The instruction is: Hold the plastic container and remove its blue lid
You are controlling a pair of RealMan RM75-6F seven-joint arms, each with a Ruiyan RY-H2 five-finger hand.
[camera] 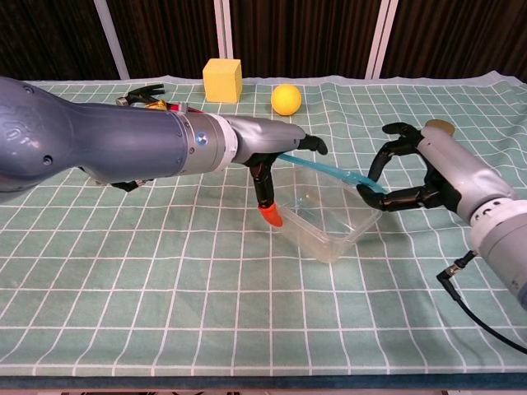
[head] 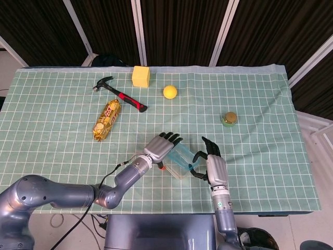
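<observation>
Working from both cameras, we noted the plastic container [camera: 329,224] sitting on the green checked cloth [head: 260,156] near the table's front edge, between the two hands. It was clear, open at the top, with its blue lid [camera: 329,171] lifted off and tilted above it. In the chest view the lid sloped down from the left hand toward the right hand, clear of the container's rim on the left side; whether its right edge touched the rim we could not tell.

Our right hand [camera: 416,177] pinched the lid's lower right edge between thumb and curled index finger. Our left hand [camera: 276,160] stood just beside the container's left end, its fingers [camera: 309,144] stretched out over the lid's raised end and its orange-tipped thumb [camera: 268,210] pointing down by the container's left corner. We could not tell whether that hand gripped anything.

Further back on the cloth we logged a hammer [head: 118,94] with a red and black handle, a gold foil packet [head: 106,121] just in front of it, a yellow block [head: 141,76], a yellow ball [head: 170,92] and, well apart to the right, a small jar [head: 229,119] with a gold cap.
</observation>
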